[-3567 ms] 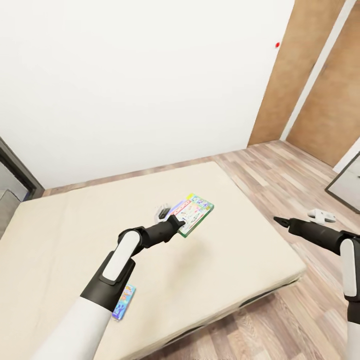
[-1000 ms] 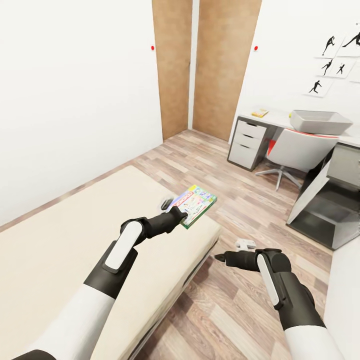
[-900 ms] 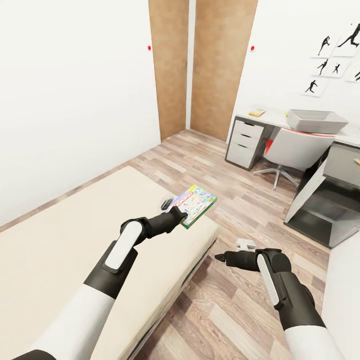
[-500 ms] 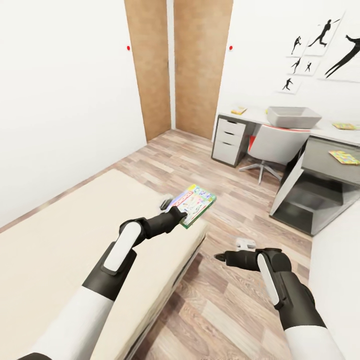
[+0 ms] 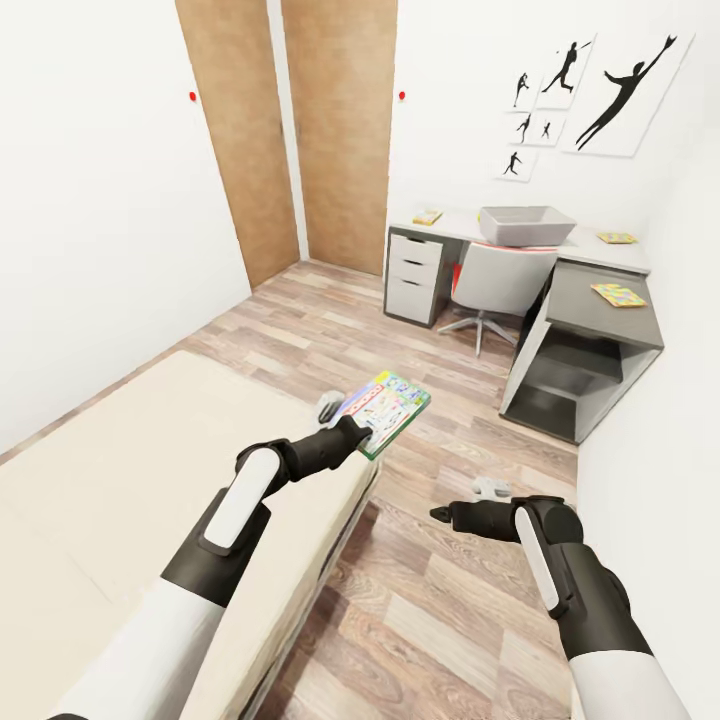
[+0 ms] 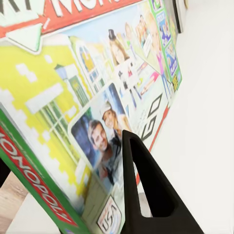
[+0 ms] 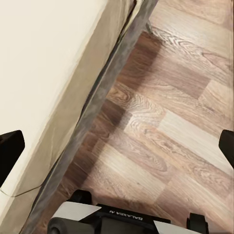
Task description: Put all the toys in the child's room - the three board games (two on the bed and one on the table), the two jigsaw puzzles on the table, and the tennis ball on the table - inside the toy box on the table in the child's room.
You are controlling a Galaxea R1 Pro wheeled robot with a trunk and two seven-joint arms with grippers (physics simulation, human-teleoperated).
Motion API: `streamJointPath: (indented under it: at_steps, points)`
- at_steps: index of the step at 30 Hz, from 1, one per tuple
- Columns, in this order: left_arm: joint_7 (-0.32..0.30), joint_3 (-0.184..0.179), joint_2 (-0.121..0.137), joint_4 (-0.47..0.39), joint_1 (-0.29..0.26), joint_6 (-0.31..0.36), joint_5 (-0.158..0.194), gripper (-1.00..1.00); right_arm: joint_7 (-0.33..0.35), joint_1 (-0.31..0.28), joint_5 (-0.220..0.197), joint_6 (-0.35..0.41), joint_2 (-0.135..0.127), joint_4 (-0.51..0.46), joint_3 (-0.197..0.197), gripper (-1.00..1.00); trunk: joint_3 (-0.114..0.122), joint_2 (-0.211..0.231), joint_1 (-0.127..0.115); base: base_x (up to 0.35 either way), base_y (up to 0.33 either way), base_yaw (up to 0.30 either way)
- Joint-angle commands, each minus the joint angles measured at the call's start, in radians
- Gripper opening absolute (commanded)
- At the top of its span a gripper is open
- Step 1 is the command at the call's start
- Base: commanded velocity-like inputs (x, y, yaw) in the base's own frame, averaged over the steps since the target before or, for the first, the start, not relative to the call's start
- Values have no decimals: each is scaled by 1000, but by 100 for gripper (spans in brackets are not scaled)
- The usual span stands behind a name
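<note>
one green-edged monopoly board game (image 5: pixel 385 409), colourful illustrated lid.

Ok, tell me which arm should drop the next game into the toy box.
Left. Its end effector is already shut on the board game, so it likely only has to carry it to the toy box on the table. The right end effector is open and holds nothing.

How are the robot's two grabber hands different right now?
The left gripper is shut on a colourful board game, while the right gripper holds nothing. The left gripper reaches out above the bed corner; the right gripper hangs lower, over the wood floor. Both are black, on black-and-white arms.
</note>
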Motion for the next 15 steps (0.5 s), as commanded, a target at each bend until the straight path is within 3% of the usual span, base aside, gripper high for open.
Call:
streamJointPath:
  at_steps: [1, 15]
  points:
    - [10, 0, 0, -2, 0, 0, 14, -100, -3, -1, -8, 6, 0, -1, -1, 100, -2, -2, 1, 0, 0, -283]
    - [2, 12, 2, -3, 17, -7, 15, -100, -3, -1, -8, 6, -1, -2, -2, 100, -2, -2, 1, 0, 0, -284]
